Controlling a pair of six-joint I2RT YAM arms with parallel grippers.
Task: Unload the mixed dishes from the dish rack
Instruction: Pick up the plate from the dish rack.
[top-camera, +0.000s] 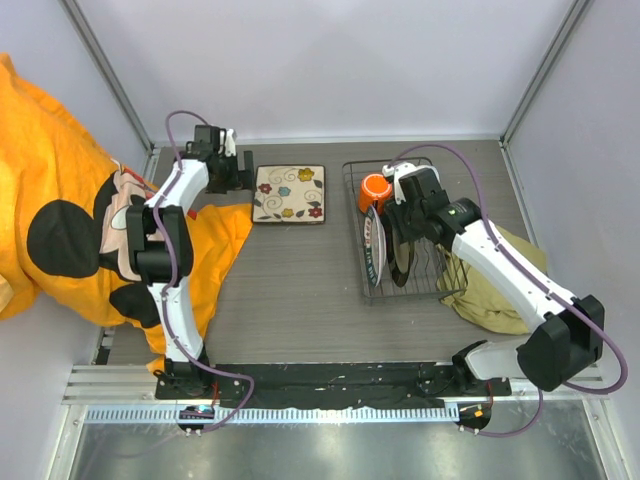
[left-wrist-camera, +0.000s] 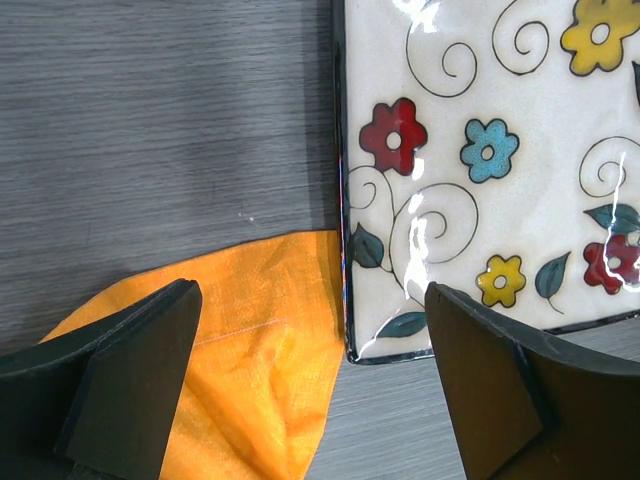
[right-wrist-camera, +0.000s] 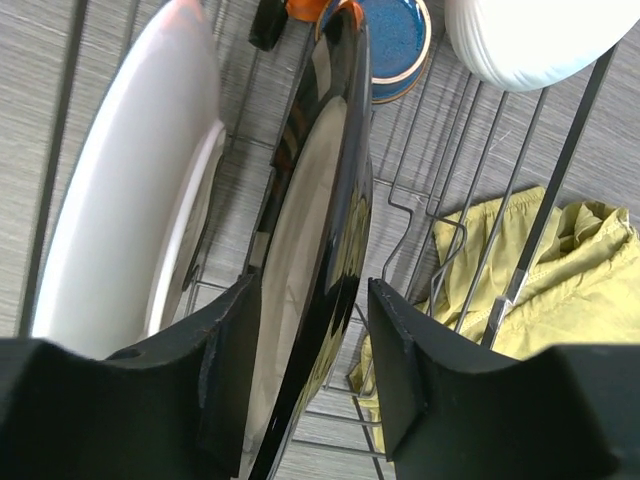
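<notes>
The dark wire dish rack (top-camera: 432, 285) stands right of centre. In it are an orange mug (top-camera: 375, 188), a white plate (top-camera: 373, 252) and the dark-rimmed, white-centred plate (top-camera: 401, 262), both standing on edge. My right gripper (top-camera: 402, 222) is open and straddles the dark-rimmed plate's rim (right-wrist-camera: 335, 150); the left finger (right-wrist-camera: 225, 350) is close against its face and the right finger stands apart. The blue cup (right-wrist-camera: 395, 40) and white bowl (right-wrist-camera: 530, 35) lie beyond. The square flowered plate (top-camera: 289, 193) lies flat on the table. My left gripper (top-camera: 243, 172) is open and empty above its corner (left-wrist-camera: 480, 150).
An orange cartoon cloth (top-camera: 70, 220) covers the left side, and a corner of it (left-wrist-camera: 260, 370) reaches the square plate. An olive cloth (top-camera: 495, 290) lies under and right of the rack, seen through the wires (right-wrist-camera: 560, 280). Grey walls enclose the table.
</notes>
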